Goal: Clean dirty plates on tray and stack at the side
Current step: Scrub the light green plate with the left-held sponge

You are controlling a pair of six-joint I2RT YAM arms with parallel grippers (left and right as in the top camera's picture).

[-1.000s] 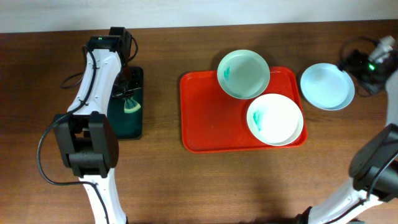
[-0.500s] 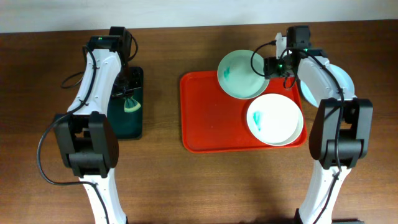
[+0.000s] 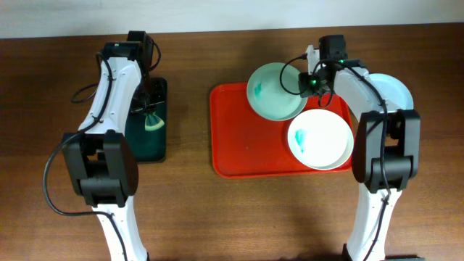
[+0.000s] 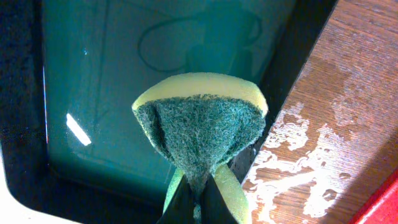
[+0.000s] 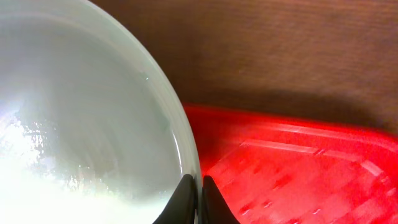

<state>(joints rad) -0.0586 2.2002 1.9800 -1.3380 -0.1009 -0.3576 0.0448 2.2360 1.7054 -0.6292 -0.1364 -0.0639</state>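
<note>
My right tool (image 5: 194, 185) pinching mint green plate (image 5: 74, 124) rim at red tray (image 5: 298, 162) edge; left tool (image 4: 196, 202) clamped on sponge (image 4: 202, 127) above black tray (image 4: 22, 155).

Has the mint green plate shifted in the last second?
Yes. The round mint green plate slid left along the red plastic tray, its rim pinched by the right end effector.

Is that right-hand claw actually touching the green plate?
Touching. The right wrist view shows the right gripper pinching the rim of the mint green plate between its fingertips.
</note>
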